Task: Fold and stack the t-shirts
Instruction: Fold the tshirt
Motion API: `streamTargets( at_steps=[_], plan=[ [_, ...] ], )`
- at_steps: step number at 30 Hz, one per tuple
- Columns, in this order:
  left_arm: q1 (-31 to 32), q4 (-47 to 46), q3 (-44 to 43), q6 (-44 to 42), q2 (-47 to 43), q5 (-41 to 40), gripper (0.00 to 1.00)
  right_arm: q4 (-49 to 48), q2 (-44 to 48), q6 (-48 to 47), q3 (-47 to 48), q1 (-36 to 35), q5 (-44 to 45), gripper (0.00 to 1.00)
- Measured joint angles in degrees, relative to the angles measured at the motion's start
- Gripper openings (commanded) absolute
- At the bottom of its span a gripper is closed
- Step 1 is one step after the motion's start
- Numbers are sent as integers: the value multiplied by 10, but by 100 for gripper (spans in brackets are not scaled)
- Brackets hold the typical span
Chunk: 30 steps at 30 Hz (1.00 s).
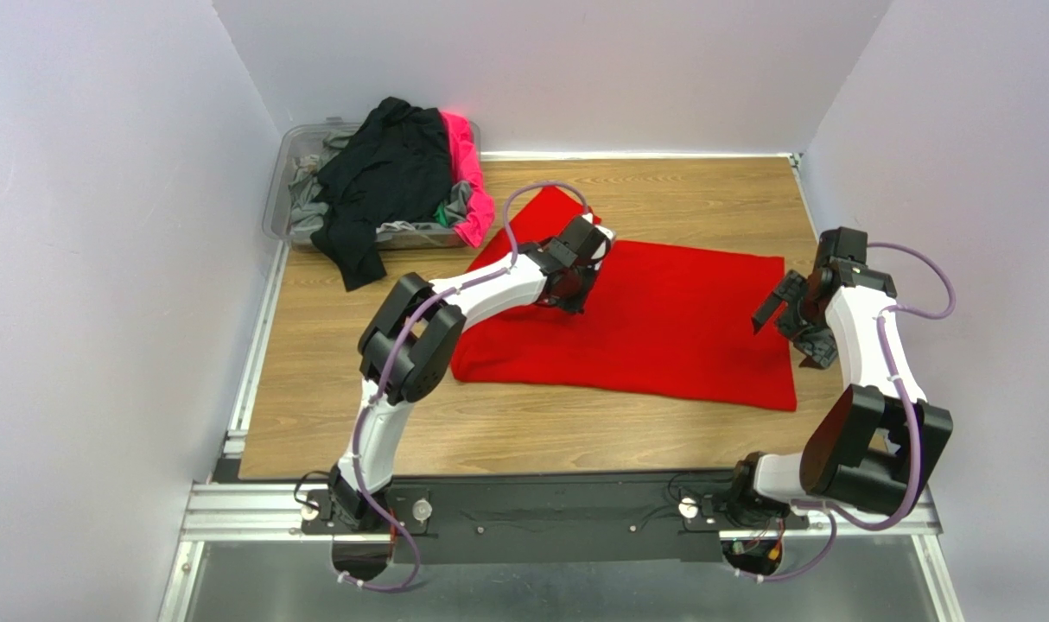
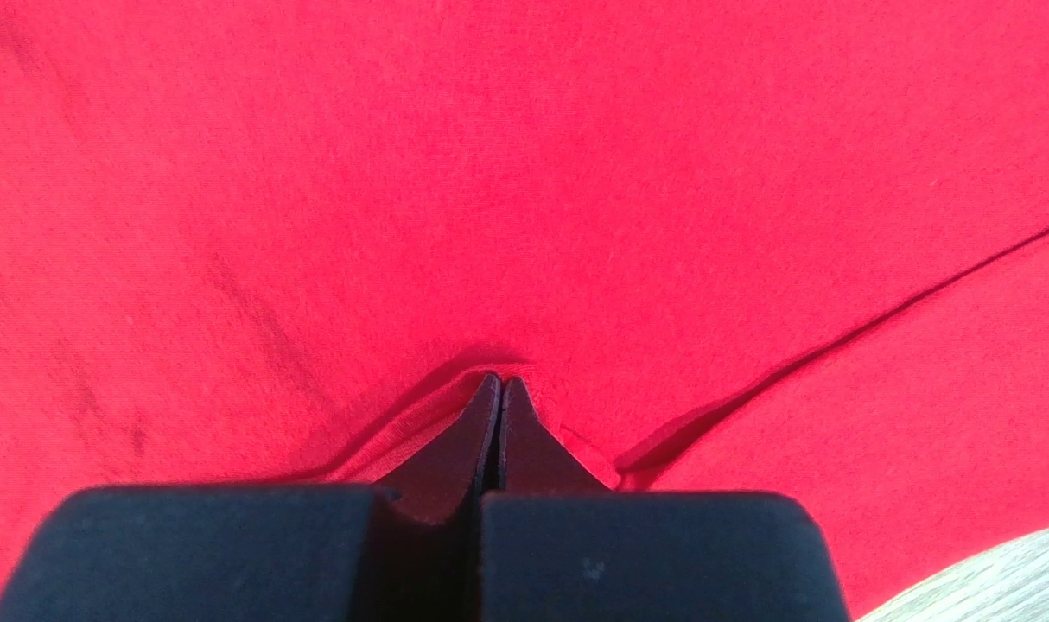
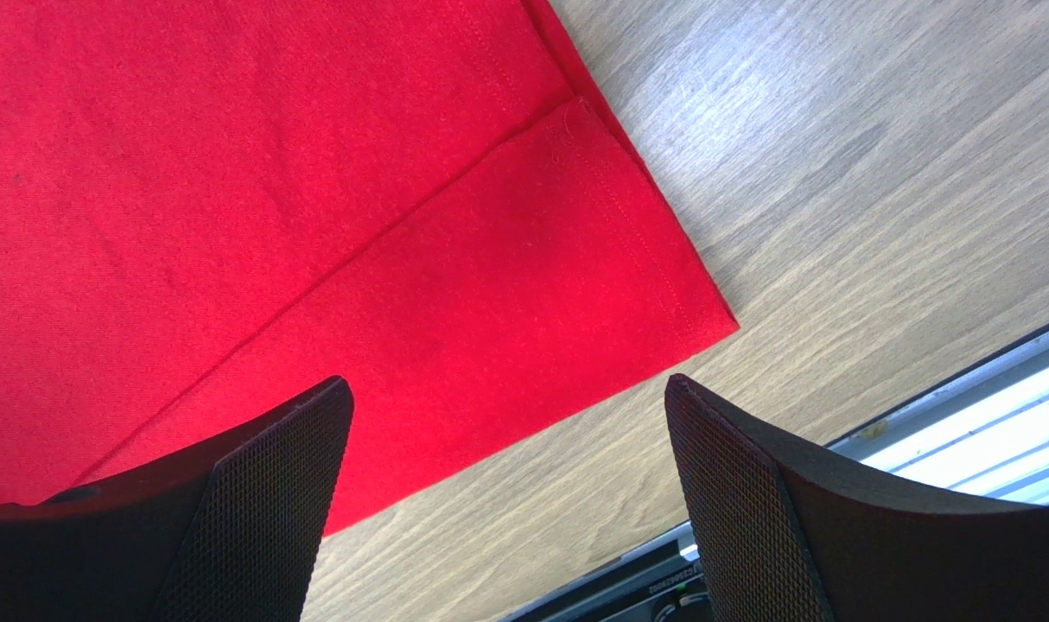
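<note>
Two arms reached over a wooden counter (image 1: 361, 428) where one red shirt (image 1: 673, 331) lay spread nearly flat across the middle. One sleeve (image 1: 553, 210) pointed toward the far left corner. The left gripper (image 1: 574, 296) was down on the left part of that shirt, near the sleeve. In the left wrist view its fingers (image 2: 458, 447) were pressed together, and the left gripper (image 2: 500, 386) was clamped on a small pinch of the red shirt (image 2: 556, 182), which puckered and creased around the tips. Red cloth filled almost that whole view, with a sliver of the counter (image 2: 997, 583) at the bottom right.

The right gripper (image 1: 774, 309) hung just above the right edge of the shirt, touching nothing. Its fingers (image 3: 264, 499) stood wide apart in the right wrist view, with the right gripper (image 3: 504, 512) over the shirt's near right corner. There the red shirt (image 3: 231, 195) showed a stitched hem and a straight crease, and bare counter (image 3: 828, 195) lay beyond it.

At the far left corner sat a clear bin (image 1: 287, 175), close beside the red shirt. A black shirt (image 1: 384, 175) was heaped in it and spilled over its near rim onto the counter. A pink shirt (image 1: 464, 162) lay on the right side and a grey shirt (image 1: 309, 207) on the left.
</note>
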State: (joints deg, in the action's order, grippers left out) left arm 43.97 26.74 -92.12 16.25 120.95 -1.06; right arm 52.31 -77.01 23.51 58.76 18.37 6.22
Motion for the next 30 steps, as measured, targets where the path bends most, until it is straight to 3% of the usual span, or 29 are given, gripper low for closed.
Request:
streamTargets(
  at_steps=[30],
  plan=[
    [17, 29, -50, -71, 33, -10, 0, 0, 0, 0, -2, 0, 0, 96]
  ],
)
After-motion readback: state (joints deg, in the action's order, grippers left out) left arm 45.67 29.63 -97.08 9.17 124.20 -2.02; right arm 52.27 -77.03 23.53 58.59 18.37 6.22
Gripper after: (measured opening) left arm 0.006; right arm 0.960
